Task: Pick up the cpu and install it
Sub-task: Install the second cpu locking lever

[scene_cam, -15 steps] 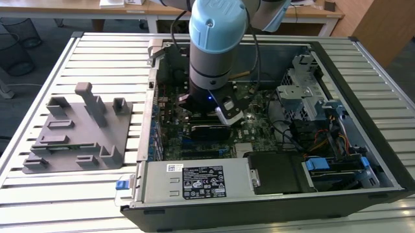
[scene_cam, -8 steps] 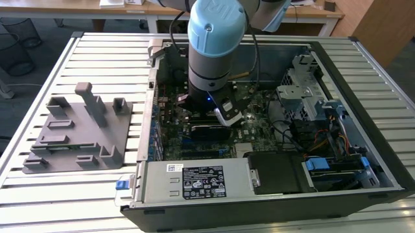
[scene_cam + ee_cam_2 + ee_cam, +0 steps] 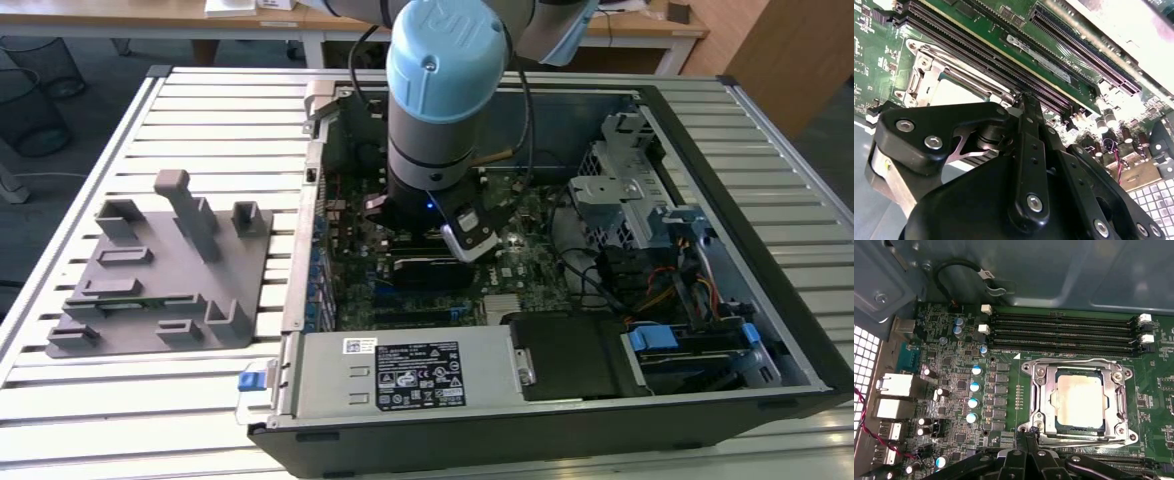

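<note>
Cpu (image 3: 1080, 401) sits flat in the socket frame (image 3: 1035, 390), right of middle in the first wrist view. Our end effector (image 3: 1026, 440) hangs just beside it, clenched on nothing. We judge the placing step done.

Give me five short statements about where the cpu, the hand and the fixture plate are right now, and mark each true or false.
1. The cpu lies inside the socket frame on the motherboard. True.
2. The hand holds the cpu. False: the cpu lies in the socket, beyond the fingertips.
3. The grey fixture plate sits inside the computer case. False: it rests on the slatted table beside the case.
4. The memory slots are empty. True.
5. The arm reaches into the open case. True.
</note>
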`<action>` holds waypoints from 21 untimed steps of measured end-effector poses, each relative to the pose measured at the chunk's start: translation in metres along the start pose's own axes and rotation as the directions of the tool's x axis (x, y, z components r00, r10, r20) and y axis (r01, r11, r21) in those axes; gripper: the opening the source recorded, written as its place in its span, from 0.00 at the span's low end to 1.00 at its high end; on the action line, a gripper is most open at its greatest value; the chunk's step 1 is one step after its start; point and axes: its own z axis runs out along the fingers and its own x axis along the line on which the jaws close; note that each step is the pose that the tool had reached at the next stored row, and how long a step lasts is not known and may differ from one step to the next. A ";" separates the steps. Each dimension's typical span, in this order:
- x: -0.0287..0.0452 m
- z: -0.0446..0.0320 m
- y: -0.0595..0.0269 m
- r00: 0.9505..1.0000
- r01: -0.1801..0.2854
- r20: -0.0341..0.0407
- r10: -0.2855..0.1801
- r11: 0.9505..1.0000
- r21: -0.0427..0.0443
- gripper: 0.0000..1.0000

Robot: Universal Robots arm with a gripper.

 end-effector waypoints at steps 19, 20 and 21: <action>0.0005 -0.0036 -0.0098 1.000 0.001 0.002 -0.001 0.999 -0.047 0.11; 0.0006 -0.0026 -0.0101 1.000 0.001 0.002 -0.001 0.999 -0.052 0.11; 0.0006 -0.0014 -0.0103 1.000 0.001 0.003 -0.001 0.998 -0.057 0.11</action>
